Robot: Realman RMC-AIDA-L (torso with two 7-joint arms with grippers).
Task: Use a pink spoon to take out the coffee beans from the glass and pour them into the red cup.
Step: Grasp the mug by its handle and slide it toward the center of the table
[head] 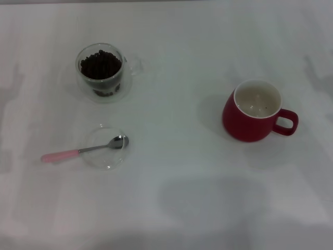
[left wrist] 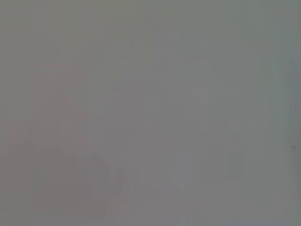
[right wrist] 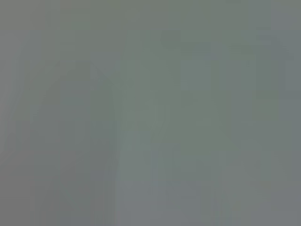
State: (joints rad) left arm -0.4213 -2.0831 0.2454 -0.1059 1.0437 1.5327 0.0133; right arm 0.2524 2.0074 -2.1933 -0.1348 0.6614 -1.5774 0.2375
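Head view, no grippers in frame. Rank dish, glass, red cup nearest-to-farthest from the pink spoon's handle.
1. clear dish, under the pink spoon bowl, robot's left.
2. glass holding coffee beans, farther back, left.
3. red cup, far right.

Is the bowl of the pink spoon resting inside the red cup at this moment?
No. The pink spoon lies with its bowl on the shallow glass dish, far from the red cup.

Plain white table [head: 171, 208]; the kind of place is unclear.
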